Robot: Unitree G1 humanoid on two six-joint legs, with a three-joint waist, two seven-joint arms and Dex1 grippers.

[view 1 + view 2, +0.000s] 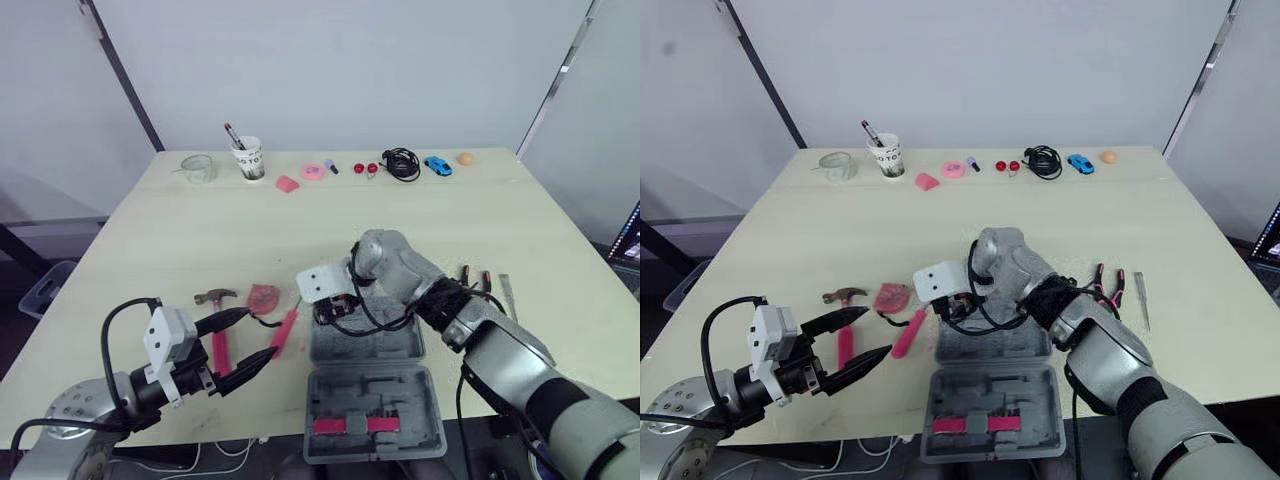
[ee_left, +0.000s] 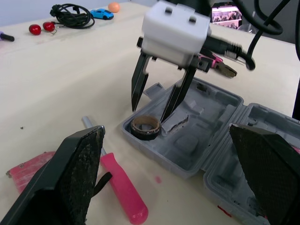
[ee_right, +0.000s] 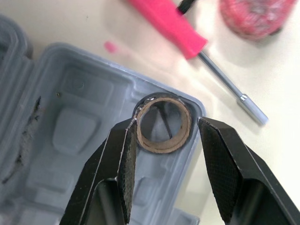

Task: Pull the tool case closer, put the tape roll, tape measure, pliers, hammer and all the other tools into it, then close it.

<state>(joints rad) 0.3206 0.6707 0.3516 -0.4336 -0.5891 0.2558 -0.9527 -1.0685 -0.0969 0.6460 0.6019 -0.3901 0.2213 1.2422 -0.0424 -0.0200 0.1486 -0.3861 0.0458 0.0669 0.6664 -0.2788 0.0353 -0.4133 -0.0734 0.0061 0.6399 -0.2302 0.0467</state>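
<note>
Case [image 1: 420, 398]: grey, lid open, near front of table [image 1: 180, 230].
Tape roll [image 2: 145, 135]: in case's far-left corner pocket.
R gripper [image 3: 166, 121]: over roll, fingers spread either side, holding nothing.
L gripper [image 1: 258, 332]: wide apart, empty, by hammer [image 1: 218, 300] handle.
Screwdriver [image 1: 285, 330], tape measure [image 1: 264, 296]: on table left of case.
Pliers [image 1: 1108, 285]: right of case.
</note>
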